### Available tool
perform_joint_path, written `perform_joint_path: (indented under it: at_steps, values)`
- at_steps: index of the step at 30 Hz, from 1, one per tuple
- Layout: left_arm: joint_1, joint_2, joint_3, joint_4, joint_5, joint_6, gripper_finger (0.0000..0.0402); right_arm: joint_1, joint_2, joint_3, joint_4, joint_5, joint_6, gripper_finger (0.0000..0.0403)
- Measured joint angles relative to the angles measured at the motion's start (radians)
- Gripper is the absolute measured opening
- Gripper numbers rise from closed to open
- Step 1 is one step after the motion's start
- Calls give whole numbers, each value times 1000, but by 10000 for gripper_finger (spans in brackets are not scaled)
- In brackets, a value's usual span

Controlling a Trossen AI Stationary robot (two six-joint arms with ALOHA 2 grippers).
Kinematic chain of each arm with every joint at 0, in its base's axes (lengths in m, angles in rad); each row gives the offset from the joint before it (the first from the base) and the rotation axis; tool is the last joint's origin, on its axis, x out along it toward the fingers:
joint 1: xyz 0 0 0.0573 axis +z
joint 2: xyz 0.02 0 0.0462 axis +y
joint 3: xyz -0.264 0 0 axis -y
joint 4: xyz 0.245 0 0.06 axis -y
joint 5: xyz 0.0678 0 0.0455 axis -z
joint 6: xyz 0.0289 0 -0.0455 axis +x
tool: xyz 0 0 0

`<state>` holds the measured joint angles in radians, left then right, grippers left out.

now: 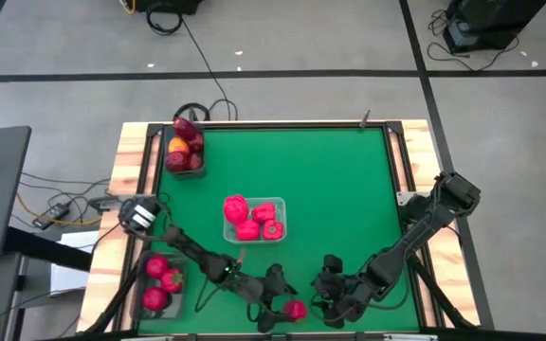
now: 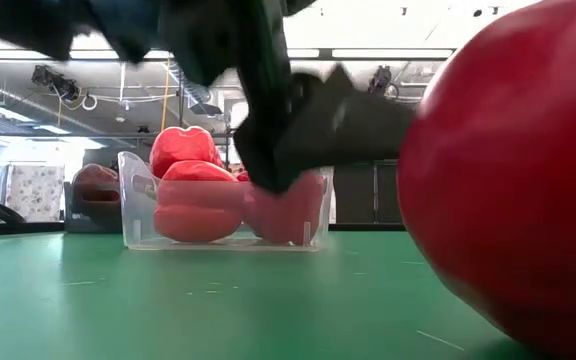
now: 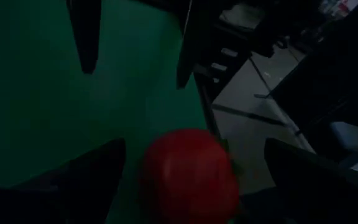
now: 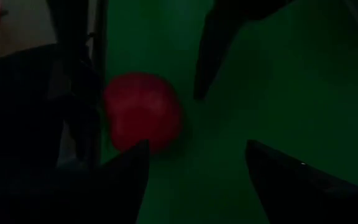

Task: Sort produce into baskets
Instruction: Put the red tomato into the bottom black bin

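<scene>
Round red fruit (image 2: 513, 180): nearest the low camera, at the green surface's (image 1: 349, 189) front edge; no evident long axis. Left jaws (image 1: 275, 320) spread wide around it, ungripped. Right jaws (image 1: 330, 308) open, beside.

Green table (image 2: 168, 300) runs level to a room behind. Far right, very close: one large round red fruit (image 2: 513, 170) resting on the table, filling that side. Mid-distance, left of centre: clear basket (image 2: 136, 215) holding bright red lumpy peppers (image 2: 198, 205), piled above its rim. Dark arm parts (image 2: 268, 90) hang from above, crossing in front of the basket's right end. Farther left, a dark maroon fruit (image 2: 96, 185), blurred. Ceiling strip lights beyond.
</scene>
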<state>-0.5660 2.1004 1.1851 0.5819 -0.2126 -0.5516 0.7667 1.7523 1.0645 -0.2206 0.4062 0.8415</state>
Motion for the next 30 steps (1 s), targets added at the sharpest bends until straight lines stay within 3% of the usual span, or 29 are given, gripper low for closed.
perform_joint_path:
  at_steps: [10,13,18,23,27,30]
  values:
    - [29,119,18,50,107,2,386,12,0,0,-18,-15,50,275]
    - [31,143,33,57,104,9,357,12,0,0,-19,-10,50,275]
    - [41,148,35,64,92,5,269,11,0,0,-19,-7,58,275]
    - [55,122,32,36,98,36,269,21,0,0,-19,-2,58,275]
    - [65,34,31,-88,96,71,269,33,0,0,-22,30,57,275]
    - [60,-68,32,-296,68,111,269,41,0,0,-24,56,55,275]
